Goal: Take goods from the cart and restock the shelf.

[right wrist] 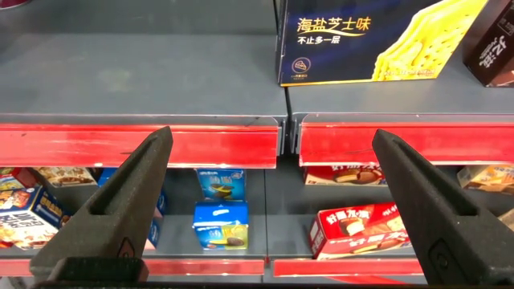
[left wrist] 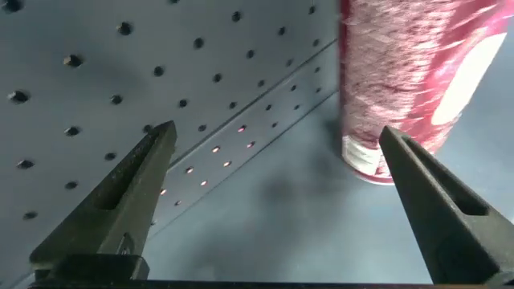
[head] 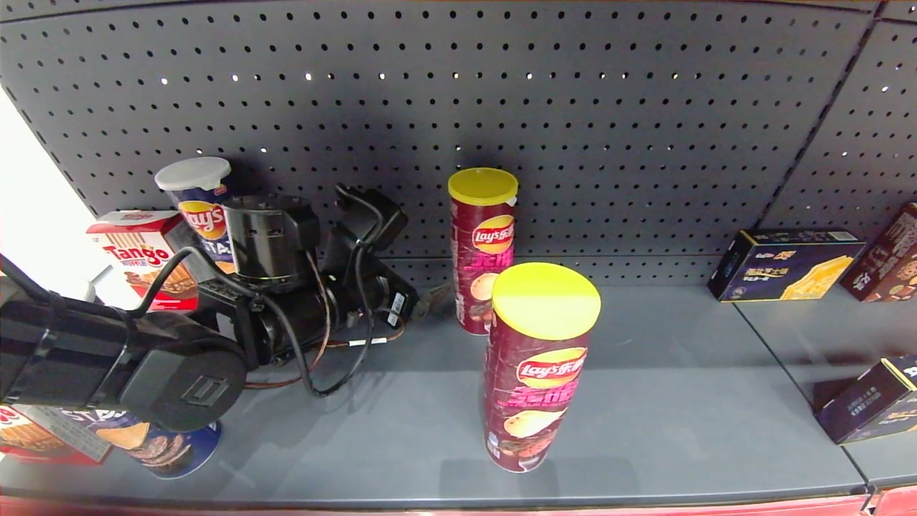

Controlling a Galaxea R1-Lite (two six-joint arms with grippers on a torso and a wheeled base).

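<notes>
Left hand (left wrist: 277, 132) is spread wide w/ nothing in it, low over the shelf (head: 680, 401) by the back panel (head: 573, 107), just left of the far red chip can (head: 483, 251). 2nd red can (head: 537, 365) stands upright nearer the front edge. Right hand (right wrist: 273, 135) is also spread & empty, facing the red shelf edge (right wrist: 217, 144) below a dark box (right wrist: 377, 40).

Moderate light from above; wide-angle head view.
The shelf (head: 680, 401) is evenly lit, with soft shadows at the foot of the front can (head: 539, 373) and behind the rear can (head: 483, 251) on the pegboard (head: 573, 107). A few pegboard holes shine as bright dots. A blown-out white patch (head: 29, 215) occupies the left edge. Straight edges bow toward the corners. The left wrist view is dim; the right wrist view is bright and even.
</notes>
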